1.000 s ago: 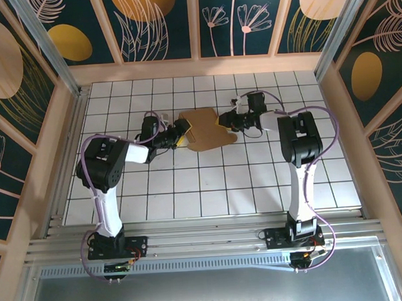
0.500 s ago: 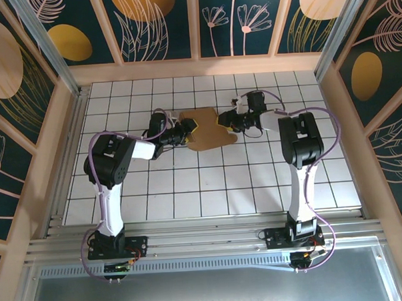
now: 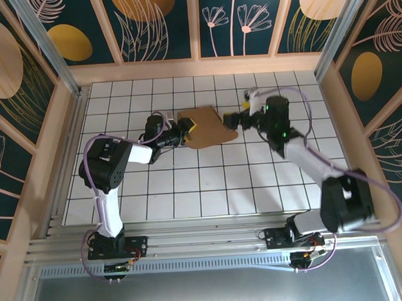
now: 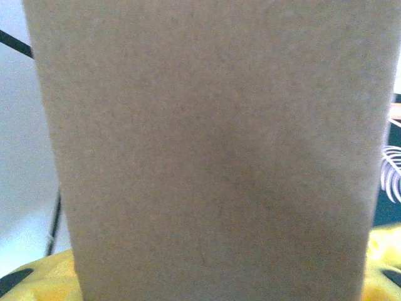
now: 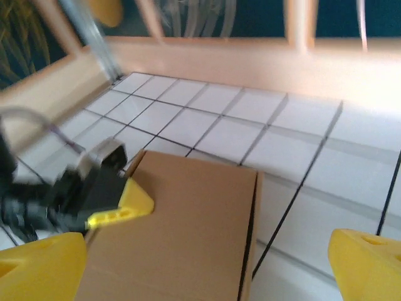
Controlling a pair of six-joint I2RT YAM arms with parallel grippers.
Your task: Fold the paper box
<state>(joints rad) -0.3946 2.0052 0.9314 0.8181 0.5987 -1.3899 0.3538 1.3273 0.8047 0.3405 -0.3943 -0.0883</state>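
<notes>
White tiled table (image 3: 209, 183) w/ black grid, wood rim (image 3: 197, 67), teal floral wall panels (image 3: 162, 25), alu rails (image 3: 205, 240)

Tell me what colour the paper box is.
The paper box is plain brown, without any print. The right wrist view shows it best.

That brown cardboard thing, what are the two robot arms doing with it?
They are folding a paper box on the white tiled table. The left gripper pinches the box's left edge. The right gripper hovers at its right side with its yellow fingers wide open, holding nothing. The box looks mostly flat, not closed up yet.
</notes>
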